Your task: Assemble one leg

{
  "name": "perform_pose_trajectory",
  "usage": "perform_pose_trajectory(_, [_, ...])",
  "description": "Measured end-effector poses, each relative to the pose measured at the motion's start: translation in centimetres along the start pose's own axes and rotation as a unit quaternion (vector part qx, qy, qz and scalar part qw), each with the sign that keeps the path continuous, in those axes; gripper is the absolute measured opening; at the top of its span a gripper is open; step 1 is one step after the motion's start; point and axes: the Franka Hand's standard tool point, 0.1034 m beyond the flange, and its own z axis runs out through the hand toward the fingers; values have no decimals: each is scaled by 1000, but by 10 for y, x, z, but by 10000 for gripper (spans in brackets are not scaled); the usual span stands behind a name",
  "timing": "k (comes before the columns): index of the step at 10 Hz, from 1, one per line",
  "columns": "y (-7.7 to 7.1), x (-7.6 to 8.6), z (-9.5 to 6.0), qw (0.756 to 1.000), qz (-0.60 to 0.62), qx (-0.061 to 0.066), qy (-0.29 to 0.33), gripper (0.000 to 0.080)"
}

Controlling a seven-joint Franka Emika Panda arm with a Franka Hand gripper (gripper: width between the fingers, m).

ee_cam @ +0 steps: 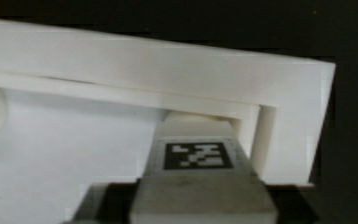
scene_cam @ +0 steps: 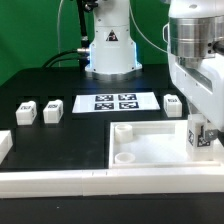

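While the arm hangs low over the corner of the tray (scene_cam: 150, 140) at the exterior view's right, I find the leg (scene_cam: 200, 138) held in the gripper (scene_cam: 201, 140), upright, its tagged face turned to the exterior camera. The wrist view confirms the hold: the leg (ee_cam: 201, 150) sits between the two dark fingers (ee_cam: 137, 195), jaws drawn narrow against its sides, the tag plainly readable. The leg is inside the tray's raised wall (ee_cam: 282, 120), close against that corner; whether its lower end touches the tray floor I cannot tell from either view.

My judgement on handling: the leg looks like a rigid moulded block, light for this arm and not fragile. Its faces appear smooth, so I expect it to be somewhat slippery under the pads, with a risk of twisting in the grip if it is pushed against the wall off-axis. The sound place to hold it is across two opposite flat sides, high on the block, leaving the lower end free to enter a socket. The present hold looks consistent with that.

Elsewhere I note three more tagged blocks on the black table: two (scene_cam: 40, 110) near the exterior view's left and one (scene_cam: 172, 101) just beyond the tray. The marker board (scene_cam: 115, 102) lies flat between them. Two round sockets show along the tray's left side, unoccupied.
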Motion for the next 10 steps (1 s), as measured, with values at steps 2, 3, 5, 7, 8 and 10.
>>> perform_pose_trajectory(2, [0,0,0,1000,-27,0,0,581])
perform_pose_trajectory(3, [0,0,0,1000,-27,0,0,635])
perform_pose_trajectory(5, [1,0,0,985,-175,-3,7,645])
perform_pose_trajectory(7, [2,-2,1,954,-299,-8,6,649])
perform_pose_trajectory(8, [3,-3,2,929,-370,-12,10,649])
perform_pose_trajectory(10, [4,-4,2,869,-494,-20,16,649])
